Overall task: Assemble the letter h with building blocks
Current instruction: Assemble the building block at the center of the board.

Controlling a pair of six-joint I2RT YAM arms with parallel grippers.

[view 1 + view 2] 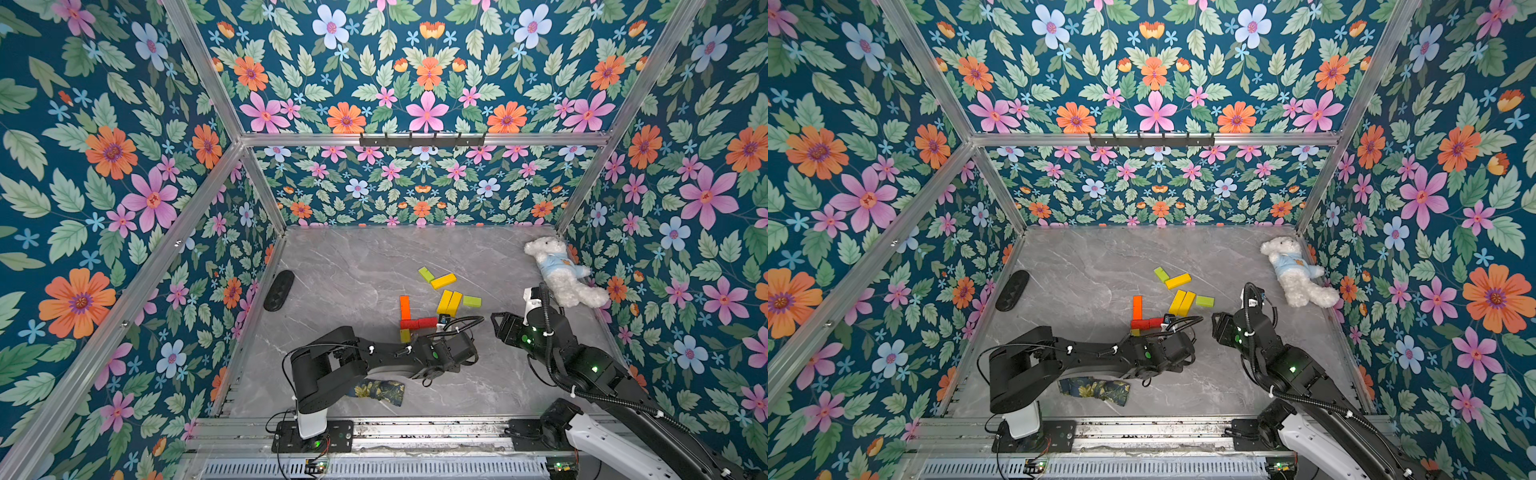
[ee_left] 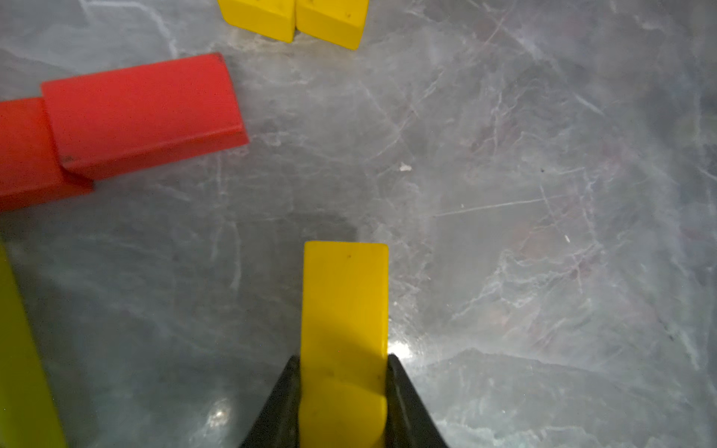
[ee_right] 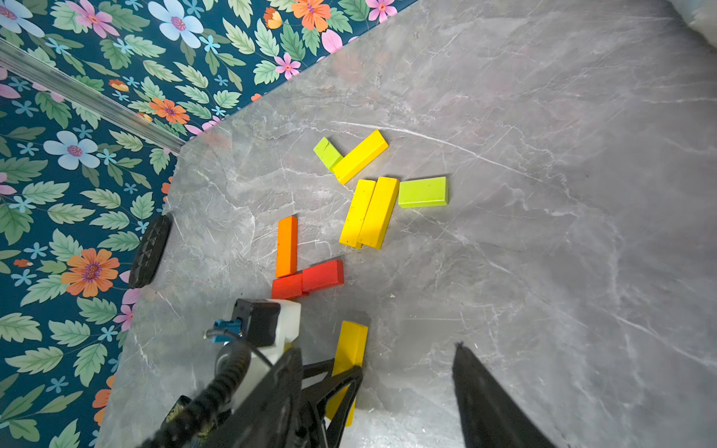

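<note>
One yellow block [image 2: 345, 302], pinched by the left gripper [image 2: 344, 360] low near the bench [image 2: 543, 232] beside the red blocks [image 2: 139, 112], may knock that red pair askew or settle crooked if released tilted, while the right gripper [image 1: 497, 322] hangs spread and empty.

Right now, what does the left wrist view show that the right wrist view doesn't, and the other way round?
Only the left wrist view: an olive-yellow bar near the red blocks; in the right wrist view the left arm's camera hides it.
Only the right wrist view: the orange bar, two lime blocks, the slanted yellow bar, a black oval at the table edge, and the floral wall.
Both: the left gripper shut on the held yellow bar, the two red blocks, and the yellow pair.
</note>
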